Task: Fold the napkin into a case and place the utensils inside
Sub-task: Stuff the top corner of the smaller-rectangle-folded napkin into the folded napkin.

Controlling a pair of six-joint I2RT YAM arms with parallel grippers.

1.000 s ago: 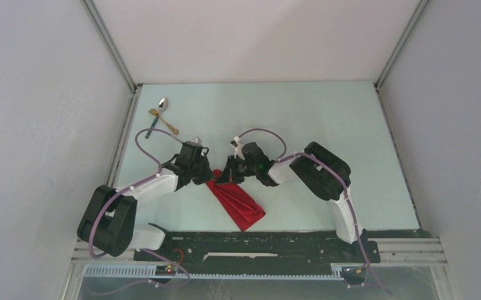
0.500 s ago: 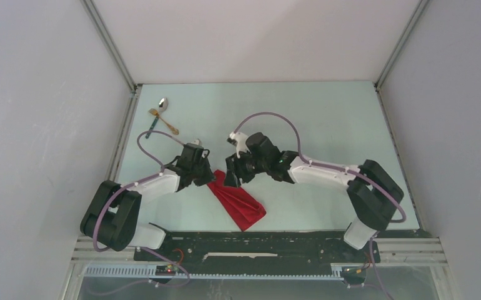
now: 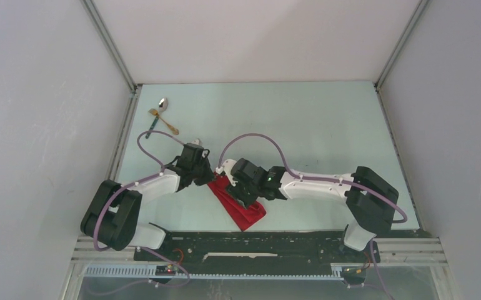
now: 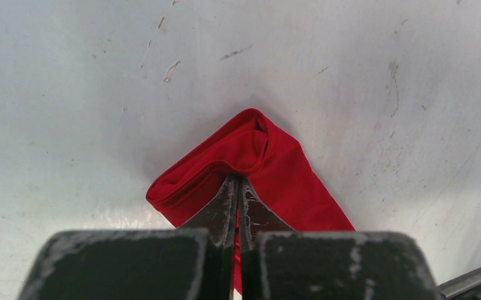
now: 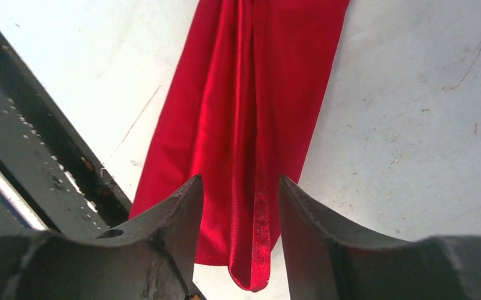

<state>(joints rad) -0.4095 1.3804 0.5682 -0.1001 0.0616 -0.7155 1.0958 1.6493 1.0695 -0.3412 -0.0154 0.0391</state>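
Red napkin (image 3: 245,209), folded into a long strip, lies lower centre. Our left gripper (image 4: 237,186) is clamped on its upper end; our right gripper (image 5: 240,187) straddles it half-open, empty. We judge it soft, slippery; grip the edges.

Top view: the right arm (image 3: 313,182) covers the upper right part of the napkin (image 3: 248,215); its left edge and lower part show. The utensils (image 3: 162,116) are too small to identify the teal-handled piece (image 3: 154,125). Left wrist view: the napkin's near part runs behind the left gripper (image 4: 237,187). Right wrist view: the top edge cuts off the napkin's far end, and the right gripper (image 5: 241,187) masks its near corners.
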